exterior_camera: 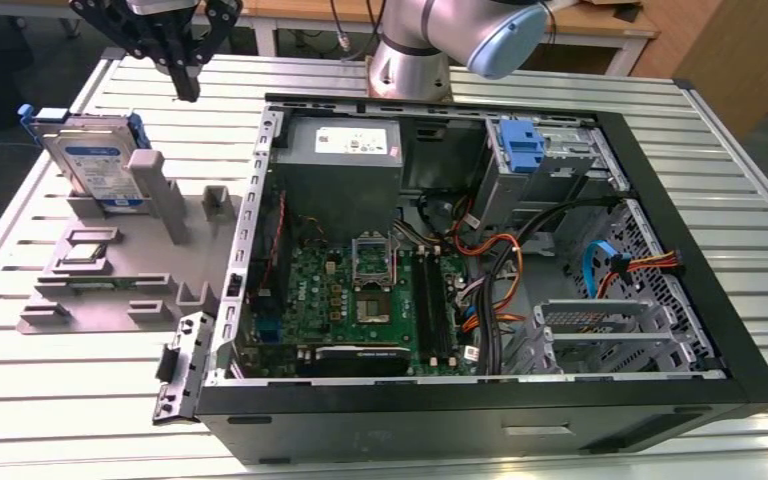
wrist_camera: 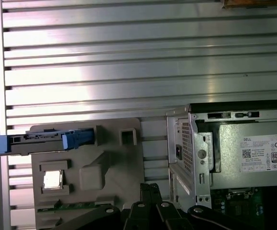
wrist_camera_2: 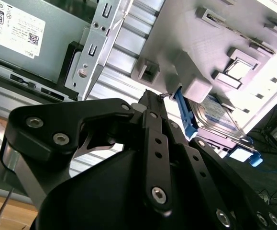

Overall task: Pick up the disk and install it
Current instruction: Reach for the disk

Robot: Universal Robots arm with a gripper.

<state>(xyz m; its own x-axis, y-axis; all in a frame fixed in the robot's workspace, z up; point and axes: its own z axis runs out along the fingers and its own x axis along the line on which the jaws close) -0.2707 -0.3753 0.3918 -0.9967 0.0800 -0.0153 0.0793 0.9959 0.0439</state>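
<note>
Gripper (exterior_camera: 187, 93) is narrow: fingers pressed together, nothing between them. It hangs in the air over the table's (exterior_camera: 51, 400) far edge, apart from everything. Both wrist views show the same closed tips (wrist_camera_2: 150, 96) (wrist_camera: 150, 188).

Disk (exterior_camera: 97, 165) is not picked. It stands upright on its long edge in the grey holder (exterior_camera: 104, 275), near the table's far corner on the exterior view's left. Its top edge and blue rails are free, with open air above. A grey post (exterior_camera: 148, 190) of the holder stands just beside its face on the case side.

Room:
- There are bare slats behind the holder, under the gripper.
- Only a narrow strip of table separates the holder from the PC case's (exterior_camera: 491, 420) side wall.
- The case lies open, lid off, and takes the middle of the table, with a band of bare slats left out to the edge on the exterior view's right.

Labels:
- The disk has a blue-and-white label facing the table's near edge.
- The power supply (exterior_camera: 344, 150) has a white sticker with black print and marks (wrist_camera: 267, 153).

Hidden or cut off:
- The disk's lower edge sits in the holder slot, out of sight.
- In the first wrist view the disk (wrist_camera: 42, 142) shows edge-on and is cut off by the frame.
- In the second wrist view the disk (wrist_camera_2: 219, 115) is partly behind the holder and the gripper body.
- Cables cover the case floor near the blue bracket (exterior_camera: 524, 150) on the drive cage.
</note>
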